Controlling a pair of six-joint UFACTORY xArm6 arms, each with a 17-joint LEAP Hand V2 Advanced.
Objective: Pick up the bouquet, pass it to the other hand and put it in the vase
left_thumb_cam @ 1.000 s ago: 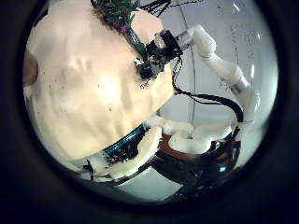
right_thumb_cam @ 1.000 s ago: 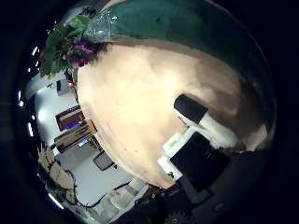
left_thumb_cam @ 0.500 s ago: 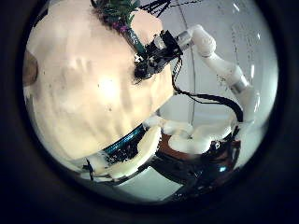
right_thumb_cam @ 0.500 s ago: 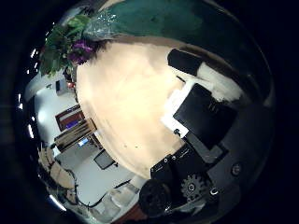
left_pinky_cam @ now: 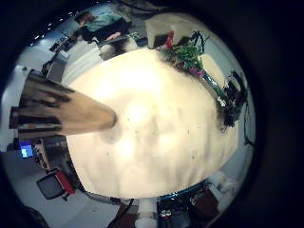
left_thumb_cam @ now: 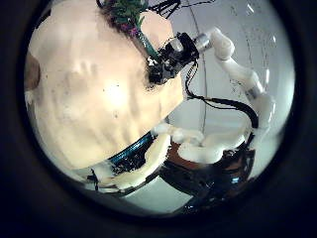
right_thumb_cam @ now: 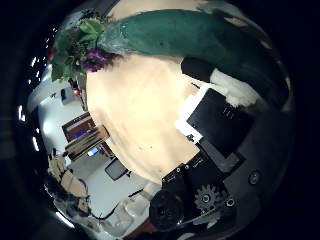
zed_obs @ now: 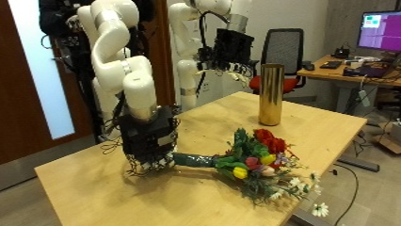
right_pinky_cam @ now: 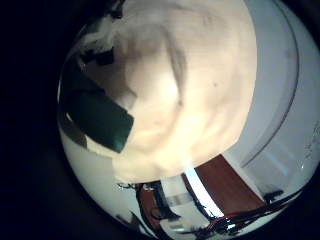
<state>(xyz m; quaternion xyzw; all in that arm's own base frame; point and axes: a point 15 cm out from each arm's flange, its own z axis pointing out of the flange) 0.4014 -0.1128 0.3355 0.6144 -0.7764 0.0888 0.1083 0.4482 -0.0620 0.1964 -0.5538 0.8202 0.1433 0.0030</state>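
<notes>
The bouquet (zed_obs: 261,162), red and yellow flowers with greenery and a dark green wrapped stem (zed_obs: 195,161), lies on the wooden table (zed_obs: 125,193). My right hand (zed_obs: 150,141) stands over the stem's end, fingers curled down around it. In the right thumb side palm view the stem (right_thumb_cam: 190,38) is close to the palm, with the fingers (right_thumb_cam: 215,112) bent against it. A tall golden vase (zed_obs: 269,93) stands upright at the table's far side. My left hand (zed_obs: 232,49) hangs open high above the table near the vase. The left palm views show the vase (left_pinky_cam: 59,110), the bouquet (left_pinky_cam: 190,55) and the right hand (left_thumb_cam: 164,63).
An office chair (zed_obs: 290,49) stands behind the vase. A desk with a monitor (zed_obs: 380,30) is at the back. A wooden door (zed_obs: 23,85) is on the arms' side. The table's near edge runs close to the flower heads.
The right hand's black-tipped finger has moved up against the green stem in its palm view. The left hand has hardly moved.
</notes>
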